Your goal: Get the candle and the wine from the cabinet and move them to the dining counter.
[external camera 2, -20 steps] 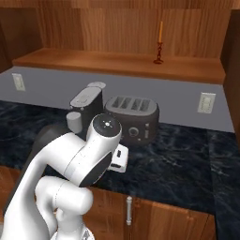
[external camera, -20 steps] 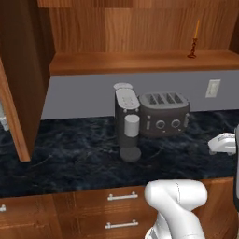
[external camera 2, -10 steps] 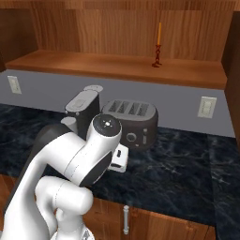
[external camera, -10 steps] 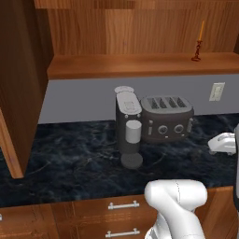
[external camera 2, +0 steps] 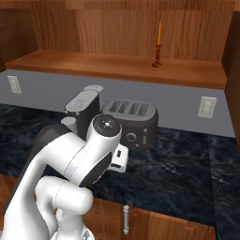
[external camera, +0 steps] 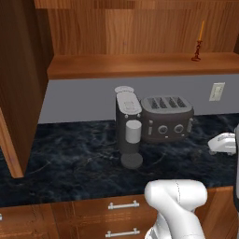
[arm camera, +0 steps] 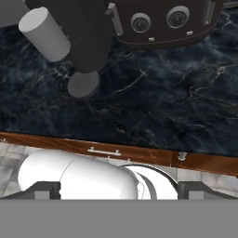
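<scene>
Your end effector (arm camera: pixel 119 195) hangs wide and empty over the near table edge, so raise it to the candle (external camera: pixel 200 41) standing upright at the far right of the cabinet (external camera: pixel 140 65) shelf, above the toaster (external camera: pixel 167 117), and grip its holder squarely.
</scene>
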### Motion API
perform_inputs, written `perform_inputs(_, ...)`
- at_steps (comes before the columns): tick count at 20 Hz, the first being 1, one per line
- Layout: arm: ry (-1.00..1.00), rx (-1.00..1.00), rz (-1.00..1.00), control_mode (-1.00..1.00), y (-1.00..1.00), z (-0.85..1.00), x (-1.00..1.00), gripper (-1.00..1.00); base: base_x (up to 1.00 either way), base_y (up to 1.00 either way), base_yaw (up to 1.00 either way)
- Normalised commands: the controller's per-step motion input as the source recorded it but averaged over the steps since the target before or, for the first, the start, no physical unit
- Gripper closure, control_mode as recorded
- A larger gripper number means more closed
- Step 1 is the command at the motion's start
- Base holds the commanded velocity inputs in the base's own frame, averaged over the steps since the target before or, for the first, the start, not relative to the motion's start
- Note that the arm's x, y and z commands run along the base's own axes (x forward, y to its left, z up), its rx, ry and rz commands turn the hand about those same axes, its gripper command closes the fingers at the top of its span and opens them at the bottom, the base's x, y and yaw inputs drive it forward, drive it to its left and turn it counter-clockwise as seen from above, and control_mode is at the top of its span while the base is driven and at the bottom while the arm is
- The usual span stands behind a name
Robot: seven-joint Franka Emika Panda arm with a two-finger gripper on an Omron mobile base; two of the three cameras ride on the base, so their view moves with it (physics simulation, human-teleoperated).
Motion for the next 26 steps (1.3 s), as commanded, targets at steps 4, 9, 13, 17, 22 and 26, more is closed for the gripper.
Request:
perform_inputs(4, 0.00, 0.00, 0.00, 1.00, 0.00, 0.00, 0.00, -1.00, 0.00, 0.00, 0.00)
perform_inputs(9, 0.00, 0.00, 0.00, 1.00, 0.00, 0.00, 0.00, -1.00, 0.00, 0.00, 0.00)
perform_inputs(13, 0.00, 0.00, 0.00, -1.00, 0.00, 0.00, 0.00, -1.00, 0.00, 0.00, 0.00)
perform_inputs(17, 0.00, 0.00, 0.00, -1.00, 0.00, 0.00, 0.00, -1.00, 0.00, 0.00, 0.00)
perform_inputs(22, 0.00, 0.00, 0.00, -1.00, 0.00, 0.00, 0.00, -1.00, 0.00, 0.00, 0.00)
perform_inputs(26, 0.00, 0.00, 0.00, -1.00, 0.00, 0.00, 0.00, -1.00, 0.00, 0.00, 0.00)
